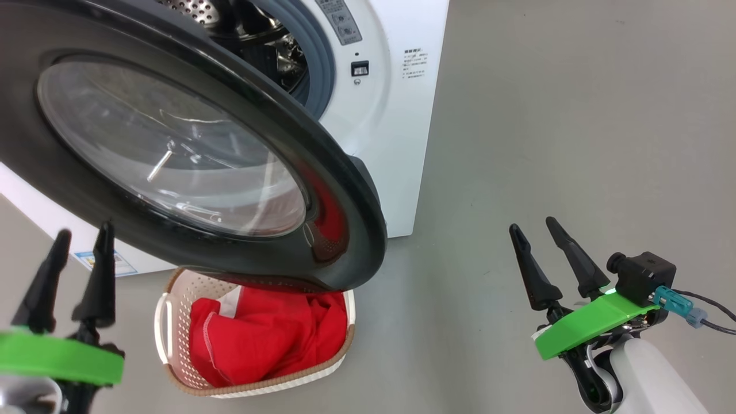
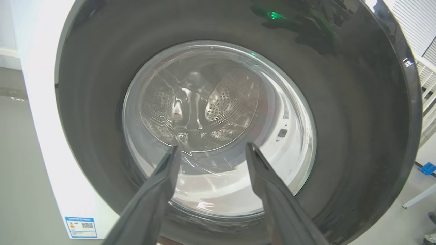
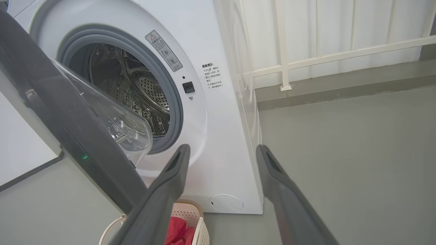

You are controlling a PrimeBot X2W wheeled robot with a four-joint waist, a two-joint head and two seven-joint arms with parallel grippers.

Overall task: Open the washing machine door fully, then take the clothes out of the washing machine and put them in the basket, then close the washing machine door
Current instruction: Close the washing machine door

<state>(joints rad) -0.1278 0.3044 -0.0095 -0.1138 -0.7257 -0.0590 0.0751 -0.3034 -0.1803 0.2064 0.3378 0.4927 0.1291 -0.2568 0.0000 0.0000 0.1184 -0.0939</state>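
The clothes point(image 1: 264, 333) lie in the basket point(image 1: 179, 345) at lower centre (the drum point(image 3: 143, 92) looks empty), so the washing machine door point(image 1: 322, 172) above awaits closing; left gripper point(image 1: 84, 230) and right gripper point(image 1: 532, 224) flank it, spread, empty.

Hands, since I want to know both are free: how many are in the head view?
2. The left hand at the lower left, near the washing machine door; the right hand at the lower right, over the floor. Both open, empty.
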